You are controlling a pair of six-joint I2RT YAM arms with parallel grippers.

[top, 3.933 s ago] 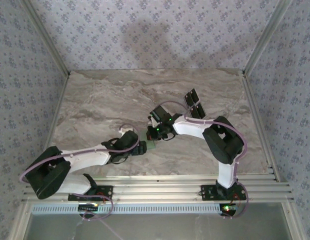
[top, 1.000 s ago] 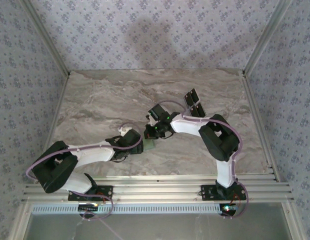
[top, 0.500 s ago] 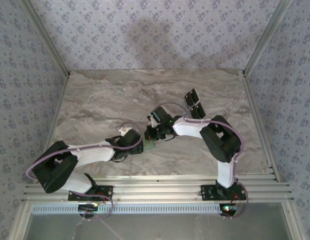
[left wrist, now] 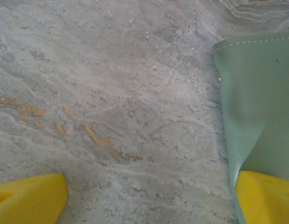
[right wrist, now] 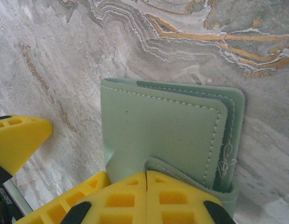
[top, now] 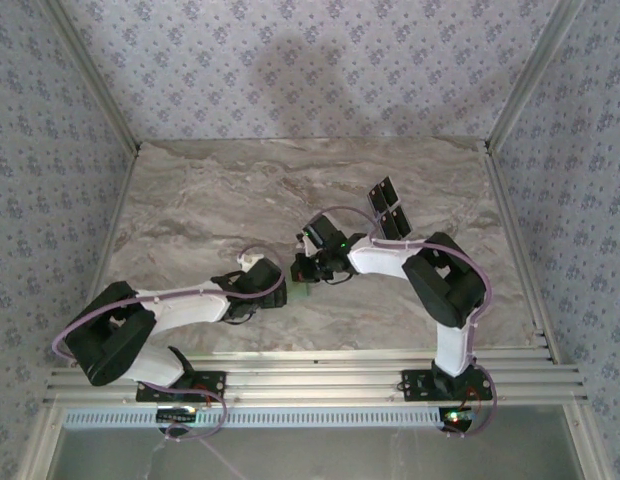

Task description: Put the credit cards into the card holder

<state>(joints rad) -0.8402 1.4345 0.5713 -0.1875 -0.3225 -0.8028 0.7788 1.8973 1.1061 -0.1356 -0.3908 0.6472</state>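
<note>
The left gripper's [left wrist: 147,200] jaws stand wide apart and hold nothing: in its wrist view one yellow fingertip sits on bare table [top: 210,200] at the lower left, and the other overlaps the near edge of the holder [right wrist: 163,126] at the lower right. Both tips are cut off by the frame. The right gripper's [right wrist: 147,186] jaws are pressed fully together at the holder's near edge, where a small flap curls up against them. Whether any of that flap is pinched between the pads cannot be made out, as the fingers cover the spot. One holder is in sight, lying flat on the marble near the middle of the table with the two grippers meeting over it. From above only a sliver of green shows between them. In the right wrist view both fingers [right wrist: 18,137] of the left gripper show, one to the left, clear of the holder, the other reaching its lower left corner. Four cards [top: 384,193] can be counted, black, lying in two rows of two towards the far right of the table, well apart from the holder. Their markings are too small to read.
</note>
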